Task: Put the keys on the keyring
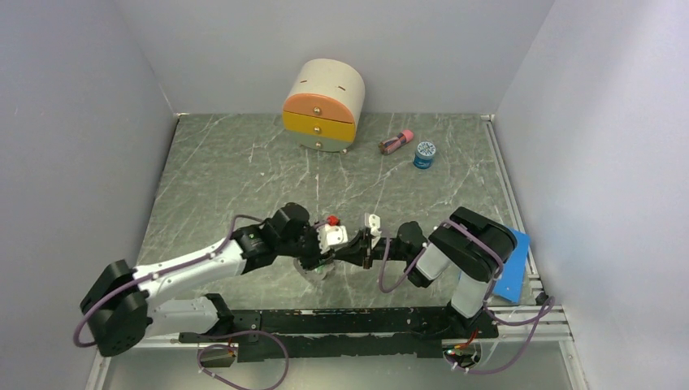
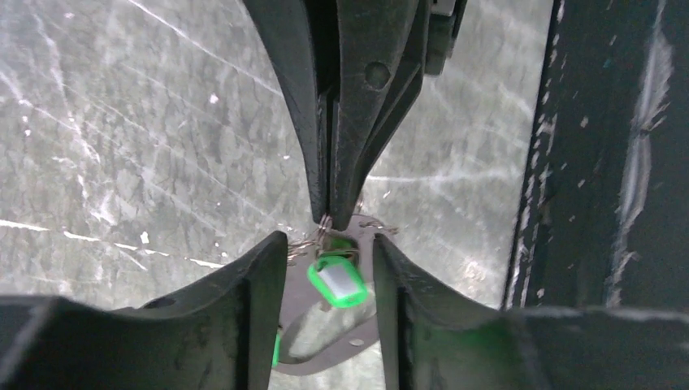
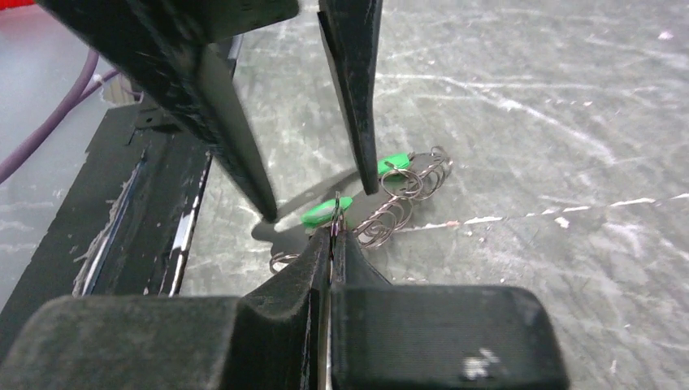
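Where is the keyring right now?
The keyring sits low over the table's near-centre, pinched in the right hand, with a green key beside it and the left hand around them.

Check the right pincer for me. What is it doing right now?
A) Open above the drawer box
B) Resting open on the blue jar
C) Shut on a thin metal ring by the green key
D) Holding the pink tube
C: in the right wrist view the right pincer is closed on the keyring, beside a green key.
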`<state>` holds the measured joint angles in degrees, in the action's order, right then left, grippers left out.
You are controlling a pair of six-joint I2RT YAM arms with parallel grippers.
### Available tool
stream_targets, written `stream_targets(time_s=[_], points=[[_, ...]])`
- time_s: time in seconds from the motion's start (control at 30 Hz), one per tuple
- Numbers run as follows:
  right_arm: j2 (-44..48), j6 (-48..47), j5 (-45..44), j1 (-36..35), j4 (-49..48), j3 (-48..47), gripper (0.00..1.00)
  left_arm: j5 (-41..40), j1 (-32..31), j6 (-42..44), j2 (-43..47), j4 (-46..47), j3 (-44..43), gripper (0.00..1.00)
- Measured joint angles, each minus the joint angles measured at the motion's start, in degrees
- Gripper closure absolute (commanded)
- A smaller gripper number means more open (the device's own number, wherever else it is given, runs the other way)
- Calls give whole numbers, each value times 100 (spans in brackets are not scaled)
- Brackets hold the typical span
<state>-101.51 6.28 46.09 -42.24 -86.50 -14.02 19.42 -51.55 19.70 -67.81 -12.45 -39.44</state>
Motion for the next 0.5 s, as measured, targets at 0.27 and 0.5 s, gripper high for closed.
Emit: stream_targets(time_s=[0.27, 0.5], points=[[688, 79, -166, -2, 26, 55, 100, -133, 105, -942, 1543, 1156, 896, 33], [1036, 170, -210, 0, 26, 55, 100, 66, 767, -2039, 2699, 2199, 1875, 36]])
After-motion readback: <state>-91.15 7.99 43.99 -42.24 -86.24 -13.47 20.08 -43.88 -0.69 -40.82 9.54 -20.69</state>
